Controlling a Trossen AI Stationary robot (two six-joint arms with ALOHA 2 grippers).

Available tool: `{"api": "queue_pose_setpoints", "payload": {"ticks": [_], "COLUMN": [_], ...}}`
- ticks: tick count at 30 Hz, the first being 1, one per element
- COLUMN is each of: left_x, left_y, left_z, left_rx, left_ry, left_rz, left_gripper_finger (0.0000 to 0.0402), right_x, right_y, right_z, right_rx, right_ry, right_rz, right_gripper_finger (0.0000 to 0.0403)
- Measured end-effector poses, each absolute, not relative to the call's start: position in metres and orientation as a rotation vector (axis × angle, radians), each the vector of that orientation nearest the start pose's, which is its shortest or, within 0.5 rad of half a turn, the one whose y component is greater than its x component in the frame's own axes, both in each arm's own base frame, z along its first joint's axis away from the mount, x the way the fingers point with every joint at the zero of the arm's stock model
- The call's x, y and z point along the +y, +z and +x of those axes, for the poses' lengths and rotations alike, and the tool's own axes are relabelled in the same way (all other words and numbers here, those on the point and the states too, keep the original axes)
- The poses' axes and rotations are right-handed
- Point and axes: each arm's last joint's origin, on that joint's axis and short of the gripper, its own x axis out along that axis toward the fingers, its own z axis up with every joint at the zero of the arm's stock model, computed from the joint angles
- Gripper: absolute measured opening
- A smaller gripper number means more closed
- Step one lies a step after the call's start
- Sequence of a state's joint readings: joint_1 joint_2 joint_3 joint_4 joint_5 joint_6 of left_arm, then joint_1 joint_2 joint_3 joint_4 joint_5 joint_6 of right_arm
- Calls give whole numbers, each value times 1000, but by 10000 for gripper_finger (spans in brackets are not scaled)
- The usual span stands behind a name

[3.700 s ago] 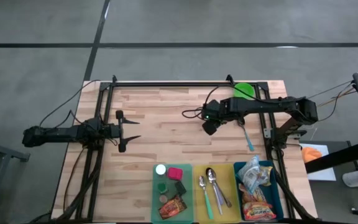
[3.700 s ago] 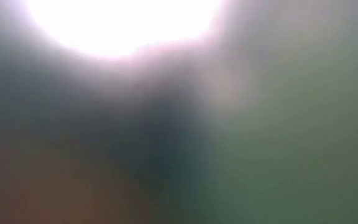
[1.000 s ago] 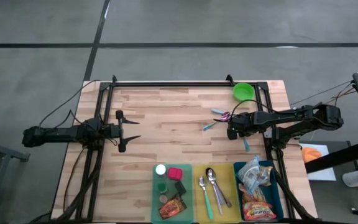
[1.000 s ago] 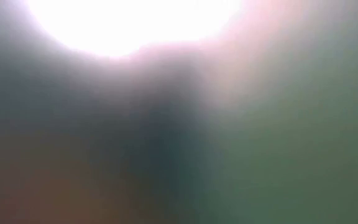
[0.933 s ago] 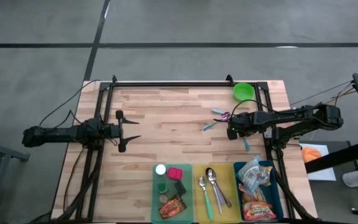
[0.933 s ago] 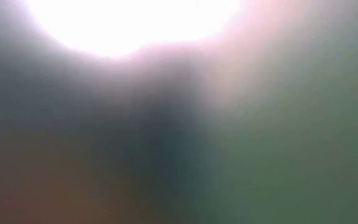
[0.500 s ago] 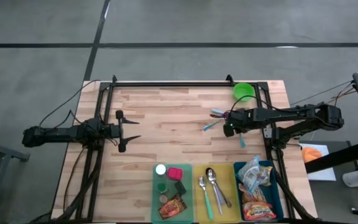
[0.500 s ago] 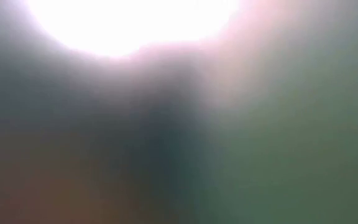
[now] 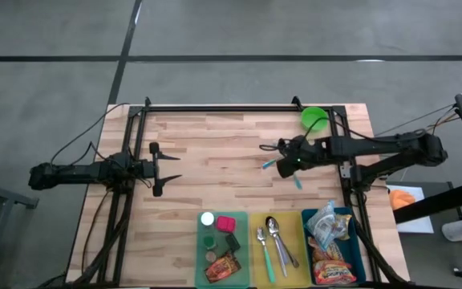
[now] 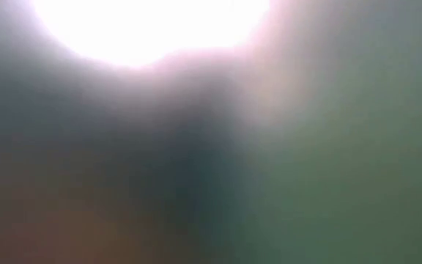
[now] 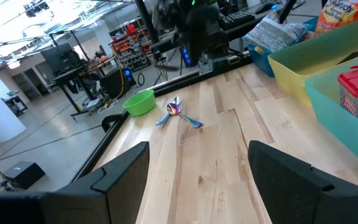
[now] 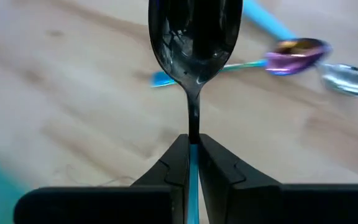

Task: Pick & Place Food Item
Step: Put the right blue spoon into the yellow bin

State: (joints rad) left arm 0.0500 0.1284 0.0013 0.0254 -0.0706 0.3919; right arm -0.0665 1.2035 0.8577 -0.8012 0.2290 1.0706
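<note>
My right gripper [image 9: 292, 164] hangs over the table's right half, shut on a spoon [image 12: 194, 37] that has a dark shiny bowl and a blue handle [image 9: 297, 181]. Two more spoons [image 9: 273, 154] with coloured handles lie on the wood just left of it, and they also show in the left wrist view [image 11: 178, 114]. Snack bags [image 9: 327, 241] sit in the blue bin [image 9: 364, 255]. A food packet [image 9: 221, 266] lies in the green bin [image 9: 198, 255]. My left gripper [image 9: 164, 164] waits open at the table's left. The low view shows only blur. My right gripper pinches the spoon between its two fingers at the neck [image 12: 193, 140], where the dark bowl meets the blue handle. The fingers slant down from the table's right and lie along the spoon. The bowl sticks out past the fingertips, and the spoon is clear of the table.
A green bowl [image 9: 314, 118] stands at the far right, by the frame rail. A yellow bin [image 9: 253, 257] with cutlery sits between the green and blue bins along the near edge. Bare wood lies across the table's middle and left [image 9: 207, 160].
My right gripper has turned and gone a little toward the table's near edge, staying at about the same height. It has shut on the spoon, which is held clear of the table and now hangs over the two loose spoons' right side.
</note>
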Motion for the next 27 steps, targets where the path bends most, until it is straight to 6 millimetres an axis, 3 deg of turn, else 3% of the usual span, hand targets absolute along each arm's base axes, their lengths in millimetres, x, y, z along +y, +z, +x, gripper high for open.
{"api": "queue_pose_setpoints", "payload": {"ticks": [7,14,21,27], "left_x": [7,7,7,7], "left_y": [156,156,156,156], "left_z": [105,105,105,105], "left_rx": [124,124,124,124], "left_ry": [99,99,99,99], "left_rz": [392,392,392,392], "left_gripper_finger": [275,275,275,275], "right_x": [15,55,99,133], "right_y": [264,272,257,228], "right_z": [228,226,233,247], "right_rx": [802,760,730,823], "right_ry": [-682,-613,-501,-553], "right_rz": [844,880,962,1009], "right_gripper_finger": [20,20,20,20]}}
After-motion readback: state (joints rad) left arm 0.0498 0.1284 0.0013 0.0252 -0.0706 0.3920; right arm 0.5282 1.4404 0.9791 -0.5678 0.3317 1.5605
